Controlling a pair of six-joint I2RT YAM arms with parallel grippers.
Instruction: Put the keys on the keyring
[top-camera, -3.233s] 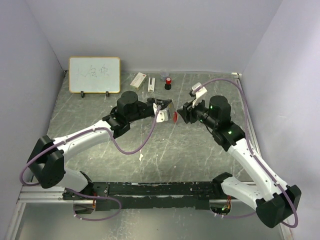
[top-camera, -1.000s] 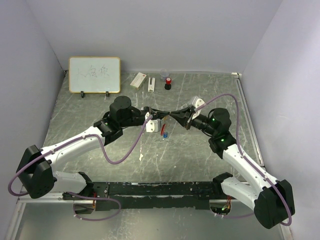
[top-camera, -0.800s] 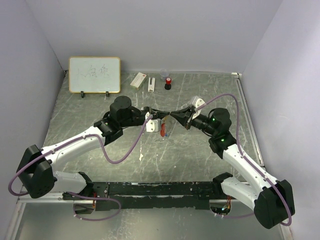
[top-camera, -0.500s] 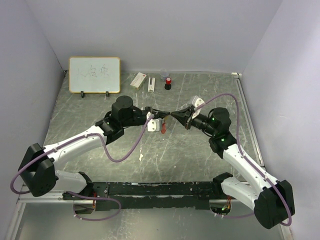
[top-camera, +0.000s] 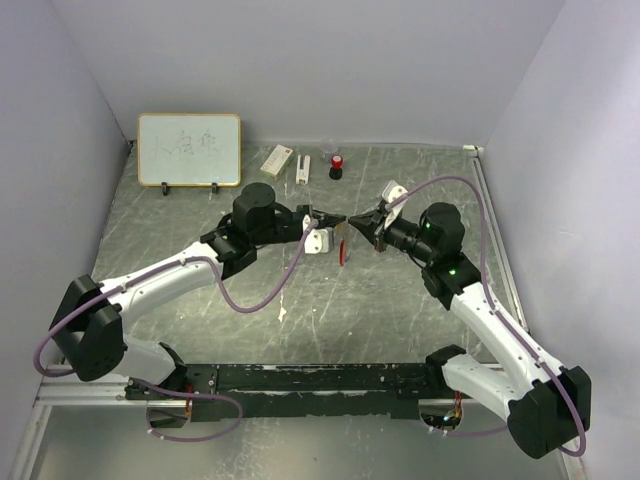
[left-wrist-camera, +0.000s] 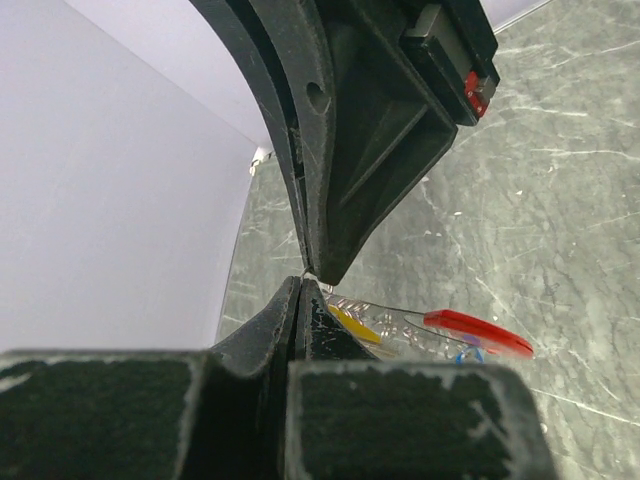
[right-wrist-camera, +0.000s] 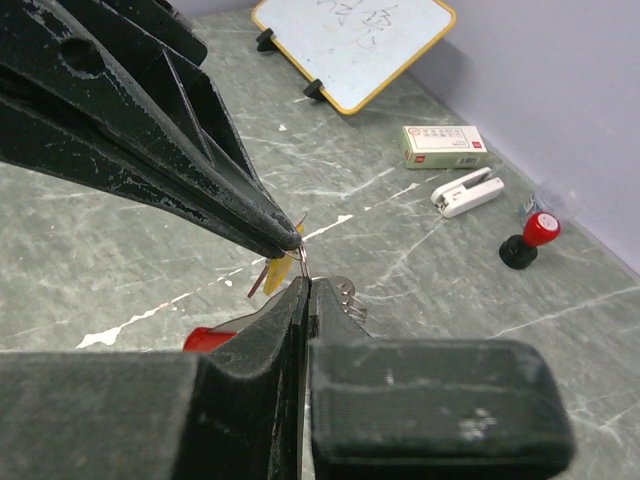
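Note:
Both grippers meet tip to tip above the middle of the table. My left gripper is shut on the thin wire loop of the keyring. My right gripper is shut on the same loop from the other side. The red tag hangs below the tips. A tan-gold key dangles beside it. A bit of blue, probably the blue key's head, shows under the tag. Silvery toothed metal pokes out beside my right fingers.
At the back stand a small whiteboard, a white box with a red mark, a white stapler-like piece and a red-and-black cylinder. Walls close in on three sides.
The right gripper has shut on the loop. Both grippers have moved a little, and the tag and keys now hang below their tips.

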